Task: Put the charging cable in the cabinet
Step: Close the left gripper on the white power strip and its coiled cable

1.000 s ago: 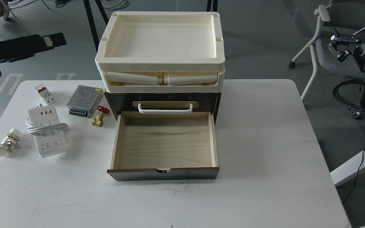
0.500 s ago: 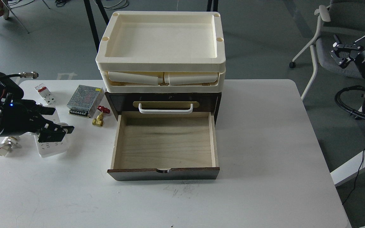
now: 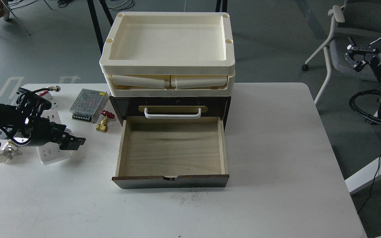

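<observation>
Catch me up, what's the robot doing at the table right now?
The left gripper is low over the power strip at the table's left side. Whether it has a grip yet cannot be told from this view. The cabinet sits mid-table with its drawer pulled open and nothing in it, so the strip is not yet stowed. The right gripper is open, off to the right, away from the table.

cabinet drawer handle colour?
White: the bar handle on the dark brown cabinet, clearest in the head view.
</observation>
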`<state>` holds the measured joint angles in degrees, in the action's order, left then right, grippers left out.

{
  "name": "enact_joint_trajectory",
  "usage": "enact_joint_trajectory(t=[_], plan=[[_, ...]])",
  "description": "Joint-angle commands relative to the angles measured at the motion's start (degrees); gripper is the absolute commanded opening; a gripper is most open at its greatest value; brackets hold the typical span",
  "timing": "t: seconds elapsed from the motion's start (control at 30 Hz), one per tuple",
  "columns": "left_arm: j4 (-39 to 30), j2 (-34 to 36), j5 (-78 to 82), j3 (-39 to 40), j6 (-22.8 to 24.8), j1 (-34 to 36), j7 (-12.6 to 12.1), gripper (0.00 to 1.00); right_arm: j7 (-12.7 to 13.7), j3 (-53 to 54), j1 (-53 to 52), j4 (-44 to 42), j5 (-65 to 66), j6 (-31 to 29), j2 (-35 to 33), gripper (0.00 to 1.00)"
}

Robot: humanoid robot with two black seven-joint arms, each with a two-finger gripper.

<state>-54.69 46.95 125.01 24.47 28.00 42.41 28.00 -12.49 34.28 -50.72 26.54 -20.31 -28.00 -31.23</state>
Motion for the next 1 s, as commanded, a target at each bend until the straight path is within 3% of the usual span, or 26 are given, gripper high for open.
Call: enact_joint_trajectory(t=[0.0,0.13,0.3,0.53,0.87,0.97], plan=[[2.5,-0.5,0.0,-0.2,0.0,1.5,0.0,0.85,0.0,0.0,0.4,0.0,-0.1,0.0,-0.1,1.00],[4.0,-0.6,0.0,-0.3,-0.6,2.0,0.0,0.83,0.0,0.1,0.4,0.0,-0.1,0.0,0.0,1.00],[14.2,-4.8,0.0,-0.5,-6.1,2.3,0.0,0.83,0.0,0.1,0.6,0.0,-0.1,0.0,0.0,1.00],[22.4,-5.9,0.0,-13.1,-12.4,5.6,0.0,0.83,0.0,0.2,0.8,0.0,-0.1,0.0,0.0,1.00],[23.9,-7.0,0.0,-17.4,-15.5,5.5,0.0,0.80,0.0,0.3,1.2,0.0,-0.1,0.0,0.0,1.00],[23.9,-7.0,0.0,-17.4,-15.6,5.5,0.0,0.75,0.0,0.3,1.2,0.0,-0.1,0.0,0.0,1.00]])
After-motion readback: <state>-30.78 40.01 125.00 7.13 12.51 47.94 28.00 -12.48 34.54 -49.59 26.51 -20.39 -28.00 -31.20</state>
